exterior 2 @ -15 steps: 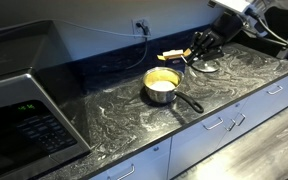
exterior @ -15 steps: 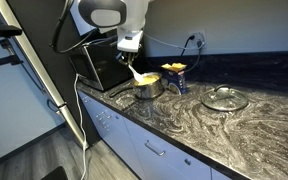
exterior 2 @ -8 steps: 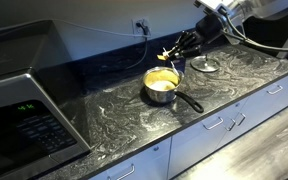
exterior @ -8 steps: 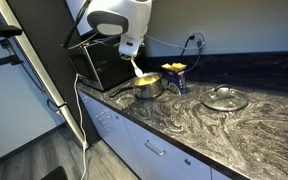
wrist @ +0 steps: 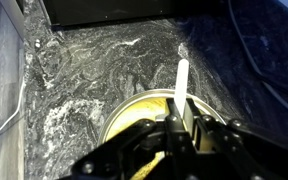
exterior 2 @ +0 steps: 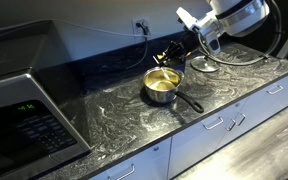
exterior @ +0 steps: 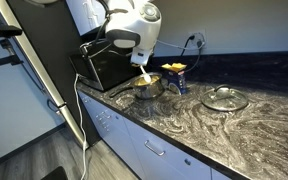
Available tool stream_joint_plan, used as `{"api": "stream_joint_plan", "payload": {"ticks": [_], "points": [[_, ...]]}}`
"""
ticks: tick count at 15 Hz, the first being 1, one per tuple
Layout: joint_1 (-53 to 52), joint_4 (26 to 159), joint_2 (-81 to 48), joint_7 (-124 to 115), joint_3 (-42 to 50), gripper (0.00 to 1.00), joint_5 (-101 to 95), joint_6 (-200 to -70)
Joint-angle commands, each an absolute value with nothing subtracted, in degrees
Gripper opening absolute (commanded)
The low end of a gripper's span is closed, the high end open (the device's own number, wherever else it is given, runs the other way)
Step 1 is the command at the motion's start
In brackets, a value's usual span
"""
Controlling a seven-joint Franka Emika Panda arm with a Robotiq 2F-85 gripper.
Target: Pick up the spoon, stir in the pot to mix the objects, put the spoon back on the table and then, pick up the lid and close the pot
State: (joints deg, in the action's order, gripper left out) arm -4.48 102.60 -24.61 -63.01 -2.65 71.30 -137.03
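Note:
My gripper (wrist: pixel 176 118) is shut on the white spoon (wrist: pixel 182 78), whose handle sticks up between the fingers. It hangs right over the steel pot (wrist: pixel 112 115), which holds the yellow pieces (wrist: pixel 134 125). In both exterior views the gripper (exterior: pixel 141 63) (exterior 2: pixel 172 56) sits just above the pot (exterior: pixel 149 89) (exterior 2: pixel 164 88). The spoon (exterior: pixel 144 76) points down toward the pot; its bowl is in view. The glass lid (exterior: pixel 225 98) (exterior 2: pixel 204 66) lies flat on the marble table (exterior: pixel 194 125) (exterior 2: pixel 114 125), apart from the pot.
A blue box with a yellow top (exterior: pixel 175 76) stands just behind the pot. A black microwave (exterior 2: pixel 24 100) (exterior: pixel 99 65) fills one end of the counter. The pot's long handle (exterior 2: pixel 191 103) points toward the counter's front edge. A cable hangs from the wall outlet (exterior 2: pixel 140 26).
The arm has swung over with the spoon and come down until the gripper hangs over the pot. The pot and lid have not moved.

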Motion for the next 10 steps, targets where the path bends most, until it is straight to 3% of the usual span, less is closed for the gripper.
{"api": "stream_joint_plan", "payload": {"ticks": [1, 10], "points": [[-4.64, 97.73, -29.41, -61.53, -3.11, 0.03, 73.30, -138.63], [-4.45, 93.77, -35.10, -62.10, -4.13, 0.03, 73.11, -136.75]]}}
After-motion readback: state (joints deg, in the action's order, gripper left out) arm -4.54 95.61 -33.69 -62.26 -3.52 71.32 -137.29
